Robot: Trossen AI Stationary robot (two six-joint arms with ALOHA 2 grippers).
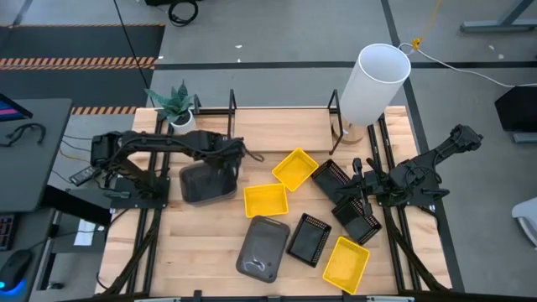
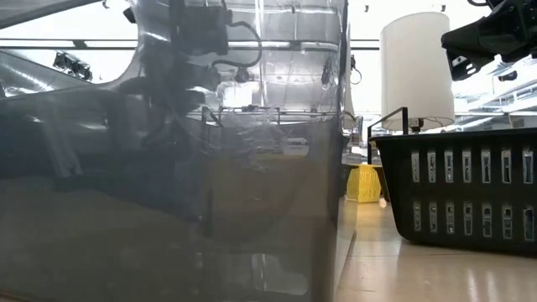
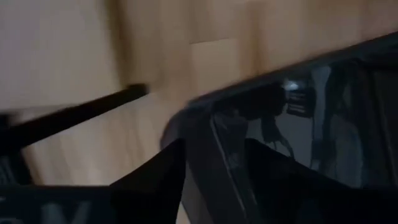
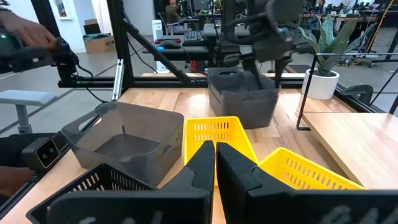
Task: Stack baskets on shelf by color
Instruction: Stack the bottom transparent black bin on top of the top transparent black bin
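My left gripper [image 1: 225,159] [image 3: 214,146] is closing on a dark grey basket [image 1: 205,180] [image 4: 242,99] on the table's left half, in front of the shelf [image 1: 277,130]. My right gripper [image 1: 359,186] [image 4: 215,149] is shut and empty. It points level toward the table's left, just above two black perforated baskets [image 1: 331,176] [image 1: 357,218]. A second grey basket [image 1: 264,247] [image 4: 121,143], a third black one [image 1: 308,237] and three yellow ones [image 1: 294,168] [image 1: 266,200] [image 1: 346,262] rest flat on the wood. My left gripper is closing on the grey basket at the rim of one side wall [image 3: 208,124], one finger [image 3: 155,180] on each side of that wall. It comes from above, pointing down. The basket stays upright below it. Whether its bottom rests on the table I cannot tell.
A potted plant [image 1: 178,105] stands at the shelf's left end and a tall white cylinder [image 1: 373,84] at its right end. Thin black rods [image 1: 232,101] frame the shelf. A person's hand [image 4: 25,31] shows beyond the table's front side.
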